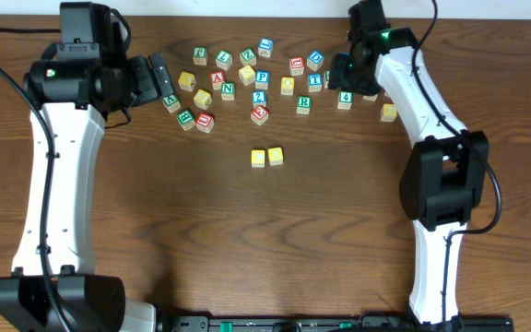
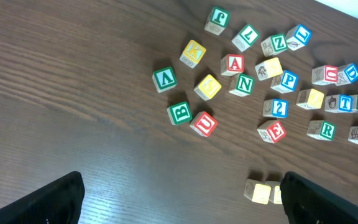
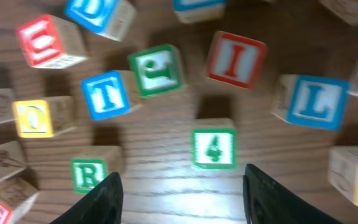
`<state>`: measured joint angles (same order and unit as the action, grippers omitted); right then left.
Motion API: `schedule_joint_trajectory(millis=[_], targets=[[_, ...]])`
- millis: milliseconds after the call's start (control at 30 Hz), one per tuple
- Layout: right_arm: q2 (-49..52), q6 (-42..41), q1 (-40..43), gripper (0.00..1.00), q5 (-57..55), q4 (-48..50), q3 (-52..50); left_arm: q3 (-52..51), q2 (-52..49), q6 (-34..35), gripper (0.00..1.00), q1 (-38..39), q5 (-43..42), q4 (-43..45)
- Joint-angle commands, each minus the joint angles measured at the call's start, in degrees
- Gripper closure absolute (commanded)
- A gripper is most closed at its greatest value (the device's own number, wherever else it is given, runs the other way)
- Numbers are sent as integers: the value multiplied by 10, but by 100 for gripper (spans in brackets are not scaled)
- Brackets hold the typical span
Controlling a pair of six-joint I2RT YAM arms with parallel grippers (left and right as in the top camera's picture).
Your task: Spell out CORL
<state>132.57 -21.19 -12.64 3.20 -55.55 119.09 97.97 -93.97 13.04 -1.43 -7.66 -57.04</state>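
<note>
Wooden letter blocks (image 1: 247, 76) with coloured faces lie scattered across the far middle of the dark wooden table (image 1: 247, 258) in the overhead view. Two yellow wooden blocks (image 1: 267, 158) sit touching, side by side, nearer the centre and apart from the pile. Their letters are too small to read, though they may be the start of the word. The left gripper (image 1: 159, 81) hovers at the pile's left edge and the right gripper (image 1: 347, 74) over its right edge.

From the left wrist, the left gripper (image 2: 180, 186) is spread wide with nothing between its fingers. The yellow pair sits just beside one finger.

From the right wrist, the right gripper (image 3: 184, 186) is open and empty above a green 4 block (image 3: 213, 149). A green R block (image 3: 87, 175) lies just beyond one finger, and a blue L block (image 3: 316, 102) lies on the other side.

If R is the next letter, the right gripper should shift sideways until the R is centred between its fingers. It should then descend without nudging neighbouring blocks and set the R touching the open end of the yellow row.
</note>
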Motion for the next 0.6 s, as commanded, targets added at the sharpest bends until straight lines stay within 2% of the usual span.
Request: schedule_joint_trajectory(millis=[0, 333, 567], targets=[[-19, 11, -43, 42, 1, 17, 11, -2, -11, -8, 1, -3, 2, 6], [18, 2, -96, 41, -56, 46, 11, -2, -11, -27, 1, -11, 128, -54], [53, -7, -96, 40, -57, 52, 11, -2, -11, -27, 1, -24, 129, -57]])
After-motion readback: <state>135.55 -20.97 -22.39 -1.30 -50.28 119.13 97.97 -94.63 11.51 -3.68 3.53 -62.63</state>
